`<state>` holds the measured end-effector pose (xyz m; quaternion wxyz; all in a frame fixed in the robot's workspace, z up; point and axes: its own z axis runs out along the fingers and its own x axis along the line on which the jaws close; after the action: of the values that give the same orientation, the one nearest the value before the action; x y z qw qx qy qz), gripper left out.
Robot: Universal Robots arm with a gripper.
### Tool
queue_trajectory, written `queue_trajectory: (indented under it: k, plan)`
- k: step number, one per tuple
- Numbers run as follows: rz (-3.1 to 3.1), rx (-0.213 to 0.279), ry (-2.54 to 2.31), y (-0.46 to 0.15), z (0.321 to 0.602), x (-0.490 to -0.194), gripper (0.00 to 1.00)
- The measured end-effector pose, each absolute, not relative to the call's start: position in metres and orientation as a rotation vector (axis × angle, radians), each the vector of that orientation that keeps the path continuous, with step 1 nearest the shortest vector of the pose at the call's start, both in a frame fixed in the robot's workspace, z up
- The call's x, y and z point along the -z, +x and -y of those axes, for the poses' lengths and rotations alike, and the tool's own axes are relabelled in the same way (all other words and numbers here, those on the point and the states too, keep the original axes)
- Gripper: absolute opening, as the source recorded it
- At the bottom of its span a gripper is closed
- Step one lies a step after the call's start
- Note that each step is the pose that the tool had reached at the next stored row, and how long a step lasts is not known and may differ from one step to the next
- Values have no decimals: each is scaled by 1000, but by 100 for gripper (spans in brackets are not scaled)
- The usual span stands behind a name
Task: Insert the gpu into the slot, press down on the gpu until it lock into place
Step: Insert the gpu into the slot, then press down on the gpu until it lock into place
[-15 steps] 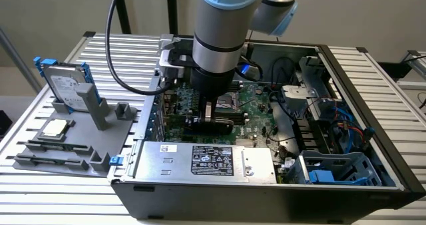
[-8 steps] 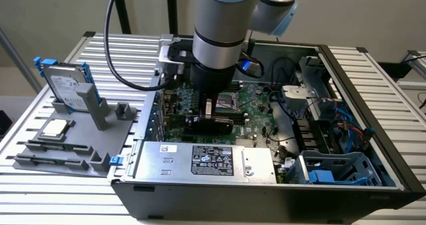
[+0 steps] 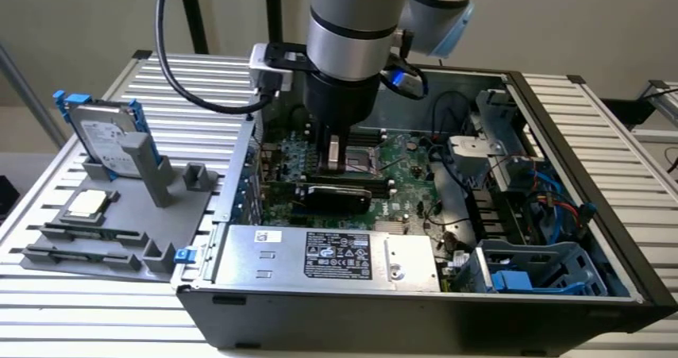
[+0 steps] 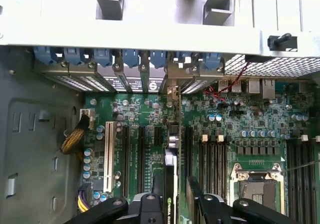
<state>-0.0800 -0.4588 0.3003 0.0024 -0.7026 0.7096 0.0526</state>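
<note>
Gripper (image 3: pixel 337 163) closing, jaws partly open, poised just above the gpu (image 3: pixel 333 193), card standing on edge on the green motherboard (image 3: pixel 408 155), inside open computer case (image 3: pixel 424 314)

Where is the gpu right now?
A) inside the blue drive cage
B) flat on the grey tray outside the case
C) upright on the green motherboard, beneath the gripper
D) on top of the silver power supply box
C: the gpu stands on edge on the motherboard, directly under the gripper.
</note>
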Motion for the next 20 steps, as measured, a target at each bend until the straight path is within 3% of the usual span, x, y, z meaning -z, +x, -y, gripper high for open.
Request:
queue_trajectory:
  k: [5, 20]
  plan:
    - [-2226, -165, -2204, -80, 459, -301, 11]
    - [-2226, -165, -2204, -80, 459, -301, 11]
